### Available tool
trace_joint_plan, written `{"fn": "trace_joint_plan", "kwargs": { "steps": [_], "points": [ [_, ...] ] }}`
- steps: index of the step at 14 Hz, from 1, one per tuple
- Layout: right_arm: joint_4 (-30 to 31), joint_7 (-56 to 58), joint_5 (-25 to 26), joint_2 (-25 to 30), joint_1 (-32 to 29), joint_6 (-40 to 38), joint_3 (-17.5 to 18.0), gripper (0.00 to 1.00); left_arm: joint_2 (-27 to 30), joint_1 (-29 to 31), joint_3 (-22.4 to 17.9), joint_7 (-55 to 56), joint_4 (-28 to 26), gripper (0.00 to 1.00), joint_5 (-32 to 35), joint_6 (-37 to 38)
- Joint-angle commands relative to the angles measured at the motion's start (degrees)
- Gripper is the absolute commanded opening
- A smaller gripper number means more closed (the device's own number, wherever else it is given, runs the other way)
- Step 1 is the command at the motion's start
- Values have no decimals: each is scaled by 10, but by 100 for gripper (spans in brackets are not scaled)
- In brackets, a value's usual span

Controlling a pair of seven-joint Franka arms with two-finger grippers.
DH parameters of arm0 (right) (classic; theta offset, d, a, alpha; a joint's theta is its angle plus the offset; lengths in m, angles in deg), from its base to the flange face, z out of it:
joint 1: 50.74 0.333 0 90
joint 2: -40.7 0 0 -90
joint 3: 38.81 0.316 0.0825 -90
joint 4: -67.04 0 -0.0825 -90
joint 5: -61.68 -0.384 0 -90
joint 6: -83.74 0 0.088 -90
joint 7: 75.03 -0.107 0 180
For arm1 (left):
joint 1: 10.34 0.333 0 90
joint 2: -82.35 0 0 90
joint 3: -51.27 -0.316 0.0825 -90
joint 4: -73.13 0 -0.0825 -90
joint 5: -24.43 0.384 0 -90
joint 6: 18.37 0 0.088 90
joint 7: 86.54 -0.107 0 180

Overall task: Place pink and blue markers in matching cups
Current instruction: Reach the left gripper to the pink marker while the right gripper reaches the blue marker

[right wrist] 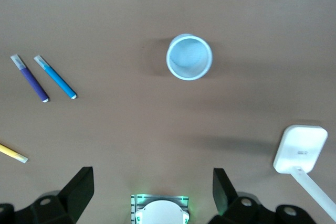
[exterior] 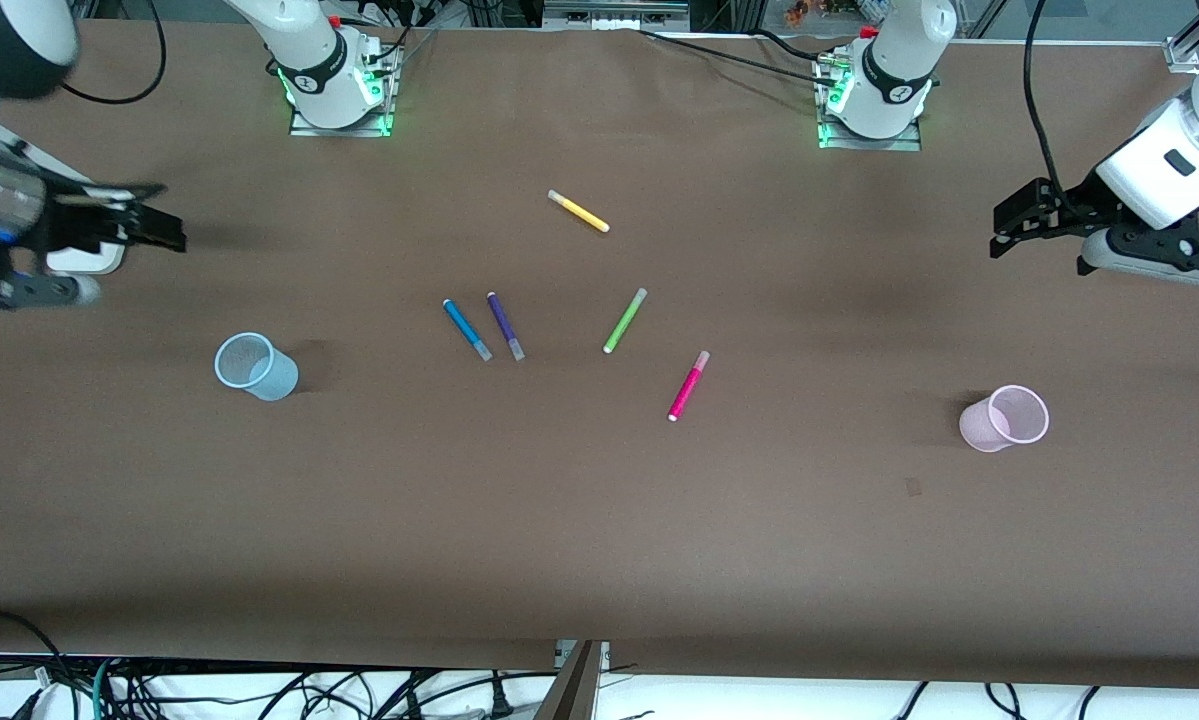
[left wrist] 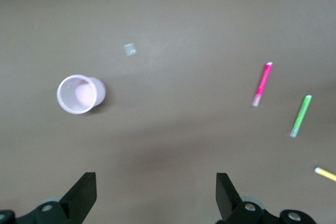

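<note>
The blue marker and the pink marker lie flat near the table's middle. The pale blue cup stands toward the right arm's end; the pale pink cup stands toward the left arm's end. My left gripper hangs open and empty above the table at the left arm's end. My right gripper hangs open and empty above the right arm's end. The left wrist view shows the pink cup and pink marker. The right wrist view shows the blue cup and blue marker.
A purple pen lies right beside the blue marker. A lime-green pen lies between it and the pink marker. A yellow pen lies farther from the front camera. The arm bases stand at the table's top edge.
</note>
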Motion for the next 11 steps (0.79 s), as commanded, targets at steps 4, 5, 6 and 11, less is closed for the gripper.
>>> {"fn": "trace_joint_plan", "kwargs": {
  "steps": [4,5,6,11],
  "points": [
    [-1,7,-7,-80,64,43,-2,100,-87,-14,71,26,-6,100,-6,-89],
    [-2,7,-4,-97,79,55,-2,100,-111,-16,81,36,-6,100,-6,-112],
    [0,7,-5,-115,93,71,-2,100,-145,-26,87,44,-6,100,-6,-139],
    [5,7,-5,-198,180,152,-2,100,-259,-98,88,69,-13,100,15,-247]
  ]
}}
